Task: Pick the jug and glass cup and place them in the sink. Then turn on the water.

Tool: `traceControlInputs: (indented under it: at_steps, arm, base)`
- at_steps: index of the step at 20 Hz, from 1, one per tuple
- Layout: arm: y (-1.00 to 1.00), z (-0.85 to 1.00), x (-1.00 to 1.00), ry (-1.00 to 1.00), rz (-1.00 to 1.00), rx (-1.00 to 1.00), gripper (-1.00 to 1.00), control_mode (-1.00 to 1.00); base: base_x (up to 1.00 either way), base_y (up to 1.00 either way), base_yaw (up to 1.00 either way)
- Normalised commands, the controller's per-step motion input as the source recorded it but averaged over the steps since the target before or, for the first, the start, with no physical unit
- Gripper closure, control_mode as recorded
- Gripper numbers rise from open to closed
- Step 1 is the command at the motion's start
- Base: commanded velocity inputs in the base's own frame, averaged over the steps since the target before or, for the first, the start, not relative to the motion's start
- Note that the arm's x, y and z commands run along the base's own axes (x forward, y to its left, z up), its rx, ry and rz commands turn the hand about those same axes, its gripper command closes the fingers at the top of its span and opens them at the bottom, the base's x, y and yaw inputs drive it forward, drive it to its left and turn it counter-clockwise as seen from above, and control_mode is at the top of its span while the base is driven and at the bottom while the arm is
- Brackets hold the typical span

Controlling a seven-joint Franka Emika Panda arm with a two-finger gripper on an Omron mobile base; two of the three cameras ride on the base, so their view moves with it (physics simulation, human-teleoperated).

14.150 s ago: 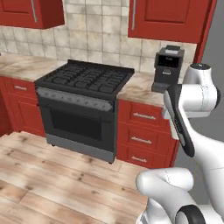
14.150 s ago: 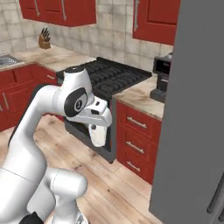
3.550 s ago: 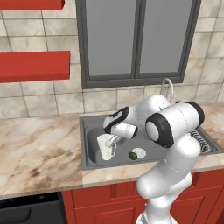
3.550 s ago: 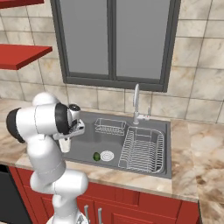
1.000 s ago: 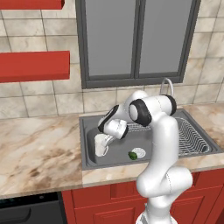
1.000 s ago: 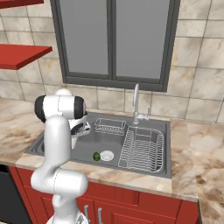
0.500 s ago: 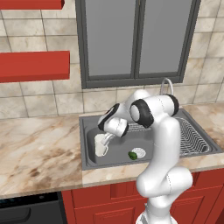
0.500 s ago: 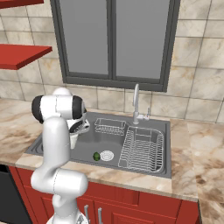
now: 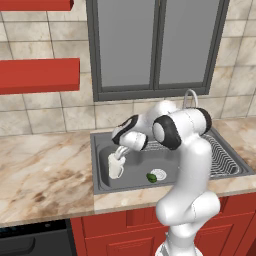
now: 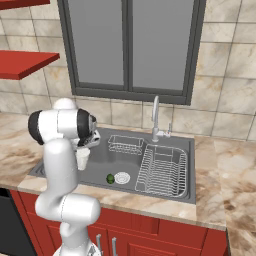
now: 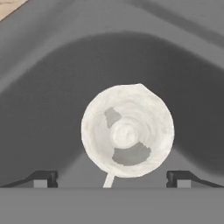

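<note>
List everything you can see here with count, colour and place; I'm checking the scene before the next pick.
jug: one, pale whitish, upright in the left basin
sink: one, grey steel, set in the marble counter
tap: one, chrome, behind the sink
wire racks: two, one large in the right basin, one small at the back
green object: one, small, beside the drain
window: one, grey-framed, above the sink
end effector: one, open, above the jug
</note>
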Motion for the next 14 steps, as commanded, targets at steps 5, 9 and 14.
traceControlInputs:
  at_steps: [5,9,14]
  arm:
    - [-0.01,0.57,-0.34,0.02,-0.15,-0.02,-1.0,-1.0]
    - [-0.12,0.44,-0.49,0.03,-0.19,-0.03,-1.0,-1.0]
    - [-0.26,0.38,-0.53,0.01,-0.21,-0.04,-1.0,-1.0]
  base:
    - [0.0,0.0,0.0]
    - [0.0,0.0,0.0]
    - [0.0,0.0,0.0]
